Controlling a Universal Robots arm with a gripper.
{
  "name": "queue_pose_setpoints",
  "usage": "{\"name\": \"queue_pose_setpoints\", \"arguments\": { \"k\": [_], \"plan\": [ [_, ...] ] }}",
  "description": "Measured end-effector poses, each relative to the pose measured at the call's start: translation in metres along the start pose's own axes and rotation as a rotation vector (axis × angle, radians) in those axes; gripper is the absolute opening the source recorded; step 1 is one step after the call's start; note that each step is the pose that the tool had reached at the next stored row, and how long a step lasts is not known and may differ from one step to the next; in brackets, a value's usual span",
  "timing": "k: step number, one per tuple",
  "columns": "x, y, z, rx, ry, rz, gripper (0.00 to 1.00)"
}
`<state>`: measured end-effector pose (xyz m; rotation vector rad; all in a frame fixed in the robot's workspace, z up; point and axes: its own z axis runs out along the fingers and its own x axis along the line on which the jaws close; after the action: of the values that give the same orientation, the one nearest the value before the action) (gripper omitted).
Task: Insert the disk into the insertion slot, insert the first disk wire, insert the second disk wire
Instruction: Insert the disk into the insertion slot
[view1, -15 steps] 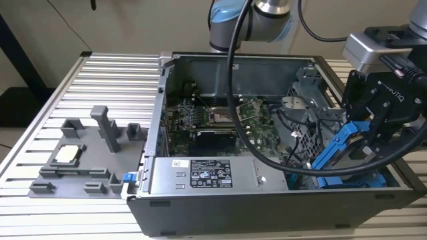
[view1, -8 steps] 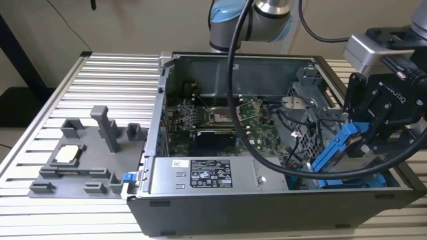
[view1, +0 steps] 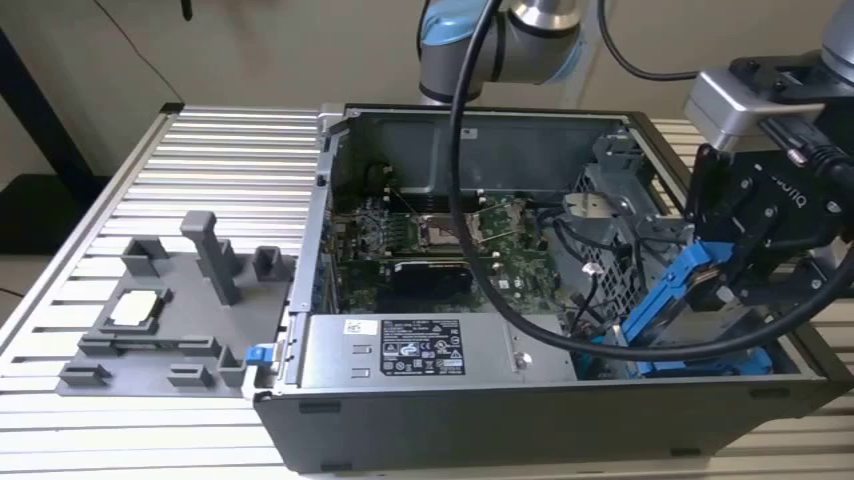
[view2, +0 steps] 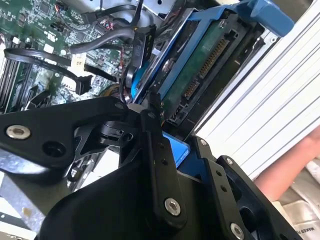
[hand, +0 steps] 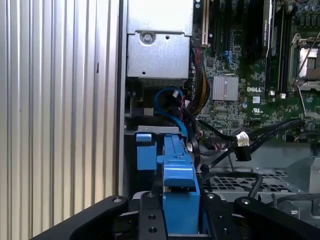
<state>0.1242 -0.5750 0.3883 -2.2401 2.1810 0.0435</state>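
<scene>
Gripper (view1: 717, 287): closed down to the width of the disk's blue carrier frame and clamped on it. In both wrist views the black fingers (hand: 150, 220) press on either side of the blue plastic.

Disk (view1: 671, 308): held in the gripper and tilted. Its upper end is at the fingers, and its lower end reaches down into the corner of the open computer case (view1: 534, 420) directly beneath. In the second wrist view the disk (view2: 202, 67) extends ahead of the gripper (view2: 175, 150), with its green circuit board and connector row exposed.

Insertion slot (hand: 150, 131): in the first wrist view its grey metal edge lies just ahead of the gripper (hand: 179, 220), with a separate blue tab (hand: 144, 150) beside the held carrier. I cannot tell how far the disk is seated.

Surroundings: a blue cable (hand: 167, 97) loops beyond the slot. Farther ahead are the power supply (hand: 160, 45) and the motherboard (hand: 260, 75). Black wires with a white connector (hand: 242, 140) lie beside the fingers. The case stands on a slatted metal table (view1: 200, 150), and a grey parts fixture (view1: 174, 300) sits well apart from the gripper.
</scene>
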Motion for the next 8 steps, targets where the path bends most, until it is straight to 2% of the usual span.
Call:
{"name": "queue_pose_setpoints", "arguments": {
  "k": [3,7,8],
  "plan": [
    [0.0,0.0033,0.0017,0.0083,0.0004,0.0,0.32],
    [0.0,0.0042,0.0029,0.0092,0.0007,0.0,0.34],
    [0.0,0.0043,0.003,0.0093,0.0007,0.0,0.4]
  ]
}}
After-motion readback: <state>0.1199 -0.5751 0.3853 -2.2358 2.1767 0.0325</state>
